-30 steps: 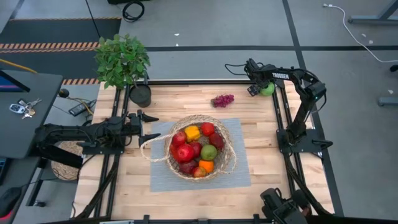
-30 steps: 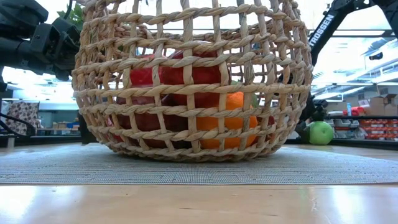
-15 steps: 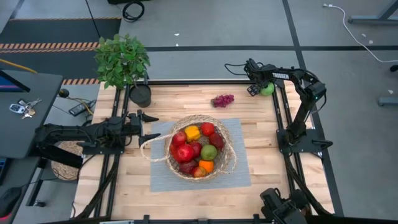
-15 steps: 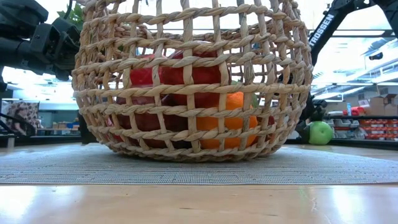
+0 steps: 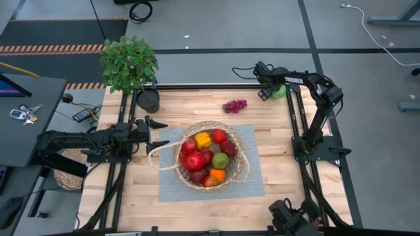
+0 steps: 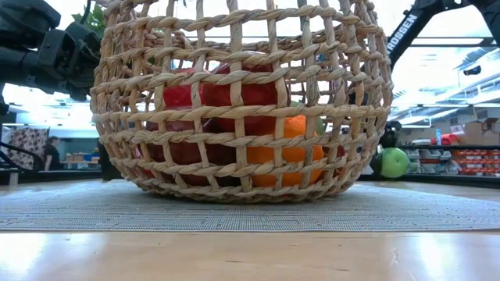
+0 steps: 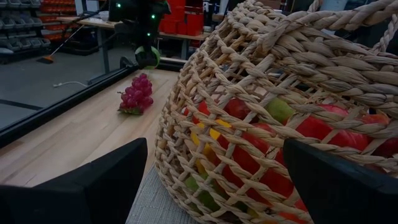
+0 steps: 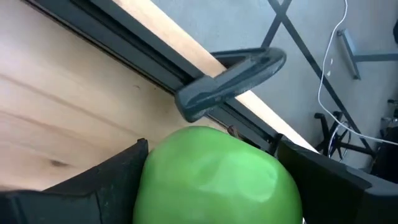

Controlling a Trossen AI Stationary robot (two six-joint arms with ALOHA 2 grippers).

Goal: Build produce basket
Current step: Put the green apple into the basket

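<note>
The basket [image 5: 211,155] sits on a grey woven mat [image 5: 252,182] in the middle of the table [image 5: 197,103], its looped handle pointing toward the left claw [image 5: 155,134]. Inside lie heaped produce pieces: red apples [image 5: 194,160], a yellow pepper [image 5: 203,139], a red tomato-like piece [image 5: 219,136], a green apple [image 5: 220,160], an orange piece [image 5: 217,174] and dark red ones low at the near side. In the low view the red and orange pieces show through the wicker [image 6: 242,101].

The left claw waits just beside the basket's handle, its fingers spread wide with nothing between them.

The right claw [image 5: 270,90] is at the table's far right corner, well apart from the basket. Its fingers [image 8: 93,180] stand on either side of a green apple [image 8: 217,177] — they close in on the fruit's flanks, and the apple appears held between them. A purple grape bunch [image 5: 235,105] lies on the bare wood between that claw and the basket.

White lettering on the right arm reads "TROSSEN" [image 6: 400,35] — the only legible writing.
</note>
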